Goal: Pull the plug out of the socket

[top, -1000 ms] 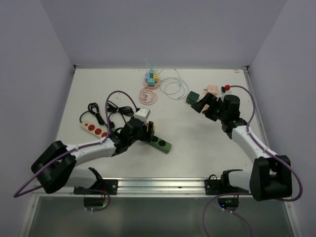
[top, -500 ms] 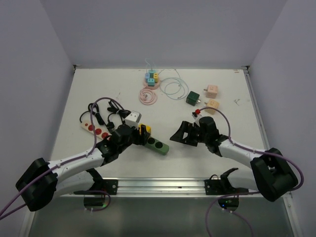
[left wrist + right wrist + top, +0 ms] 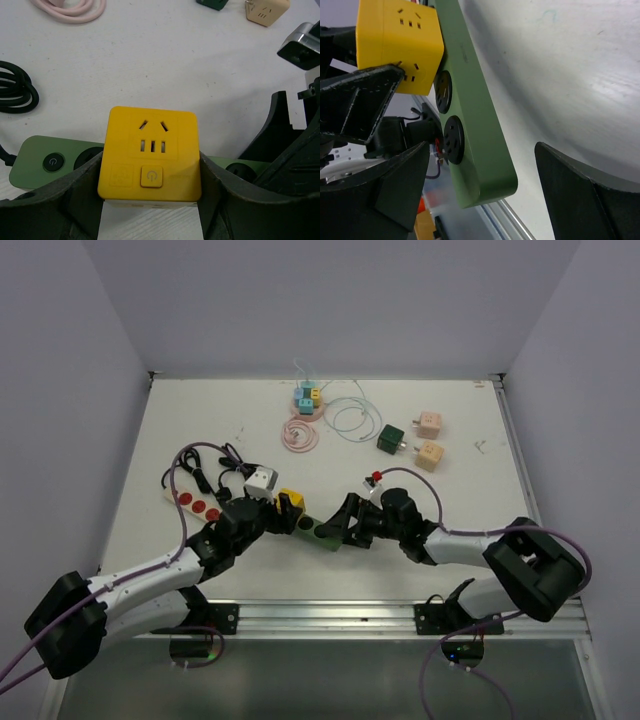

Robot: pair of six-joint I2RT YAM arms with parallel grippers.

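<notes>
Yellow plug [image 3: 150, 135] | clamped in left pincer [image 3: 151, 175] | right pincer [image 3: 480, 165] straddles green strip [image 3: 470, 100]

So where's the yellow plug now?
The yellow plug sits left of centre in the top view, on the green power strip, clamped by the left gripper; the right gripper straddles the strip's other end.

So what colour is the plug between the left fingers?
The plug is yellow; clearest in left wrist view.

White table [image 3: 200, 410]: green power strip [image 3: 322, 532] lower centre; beige strip [image 3: 190, 502], black cord [image 3: 200, 468] left; pink cable coil [image 3: 299, 436] upper centre; dark green cube [image 3: 391, 438], peach cube [image 3: 430, 423] upper right.
</notes>
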